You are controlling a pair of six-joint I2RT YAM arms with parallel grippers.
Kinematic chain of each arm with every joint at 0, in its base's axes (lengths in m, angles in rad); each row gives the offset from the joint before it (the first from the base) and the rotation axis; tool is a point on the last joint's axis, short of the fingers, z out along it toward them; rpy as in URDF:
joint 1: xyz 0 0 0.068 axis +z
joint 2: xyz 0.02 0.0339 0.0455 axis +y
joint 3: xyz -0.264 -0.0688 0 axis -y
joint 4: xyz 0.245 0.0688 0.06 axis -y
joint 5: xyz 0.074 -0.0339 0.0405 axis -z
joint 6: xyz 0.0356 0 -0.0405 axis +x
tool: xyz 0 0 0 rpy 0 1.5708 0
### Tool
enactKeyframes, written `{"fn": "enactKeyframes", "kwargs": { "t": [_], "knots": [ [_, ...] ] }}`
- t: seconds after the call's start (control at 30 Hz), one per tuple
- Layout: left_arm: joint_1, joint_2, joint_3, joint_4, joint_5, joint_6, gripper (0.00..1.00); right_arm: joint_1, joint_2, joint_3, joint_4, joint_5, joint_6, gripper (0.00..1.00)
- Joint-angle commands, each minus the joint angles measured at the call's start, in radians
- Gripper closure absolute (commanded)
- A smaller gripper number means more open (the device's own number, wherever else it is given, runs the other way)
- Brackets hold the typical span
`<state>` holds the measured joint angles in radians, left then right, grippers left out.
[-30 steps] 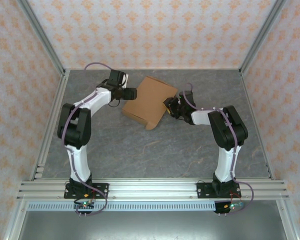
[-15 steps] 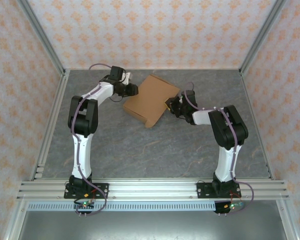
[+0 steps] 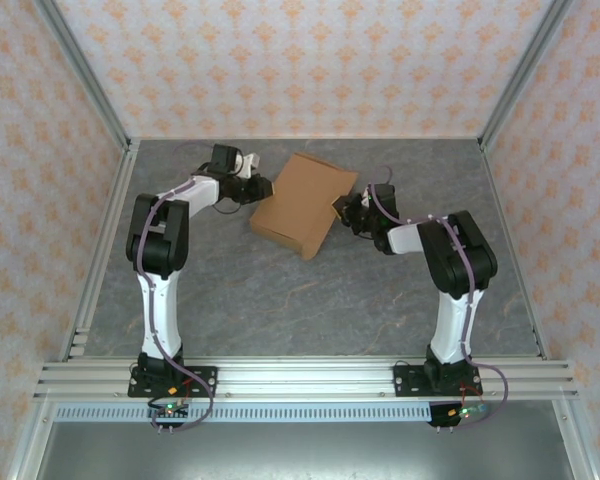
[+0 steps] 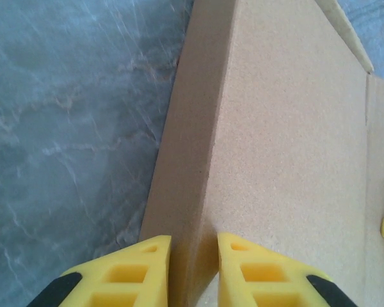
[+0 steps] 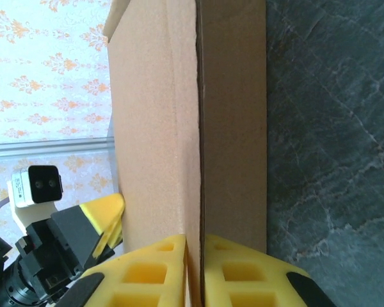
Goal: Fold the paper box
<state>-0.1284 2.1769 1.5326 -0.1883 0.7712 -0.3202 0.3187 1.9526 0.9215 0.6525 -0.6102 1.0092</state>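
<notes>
The paper box [image 3: 305,200] is brown cardboard lying askew at the back middle of the grey table, its top panel closed flat. My left gripper [image 3: 263,190] is at the box's left edge. In the left wrist view its yellow fingers [image 4: 147,256] straddle the box's upright side wall [image 4: 185,160], and my left gripper [image 4: 194,240] is closing on that wall. My right gripper [image 3: 342,211] is at the box's right edge. There its fingers [image 5: 157,256] pinch a thin cardboard edge [image 5: 195,128], so my right gripper [image 5: 195,238] is shut on it.
The grey marbled table top [image 3: 310,300] spreads in front of the box. Patterned walls and metal posts [image 3: 85,80] close in the back and sides. An aluminium rail [image 3: 300,375] carries both arm bases at the near edge. The left gripper's finger [image 5: 105,214] shows beyond the box.
The right gripper has closed and the left is closing onto the box's opposite edges. The left arm has lowered its gripper. The box has shifted slightly right, and its curled front flap now lies flatter.
</notes>
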Motion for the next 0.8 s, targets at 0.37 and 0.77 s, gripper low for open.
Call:
{"fn": "enactKeyframes", "kwargs": {
  "t": [0.37, 0.77],
  "knots": [
    [-0.009, 0.007, -0.237, -0.068, 0.033, -0.013, 0.82, -0.036, -0.051, -0.043, -0.077, -0.069, -0.064, 0.83],
    [0.022, -0.006, -0.290, -0.037, -0.009, -0.072, 0.89, -0.055, -0.045, -0.006, -0.120, -0.123, -0.093, 0.74]
  ]
}}
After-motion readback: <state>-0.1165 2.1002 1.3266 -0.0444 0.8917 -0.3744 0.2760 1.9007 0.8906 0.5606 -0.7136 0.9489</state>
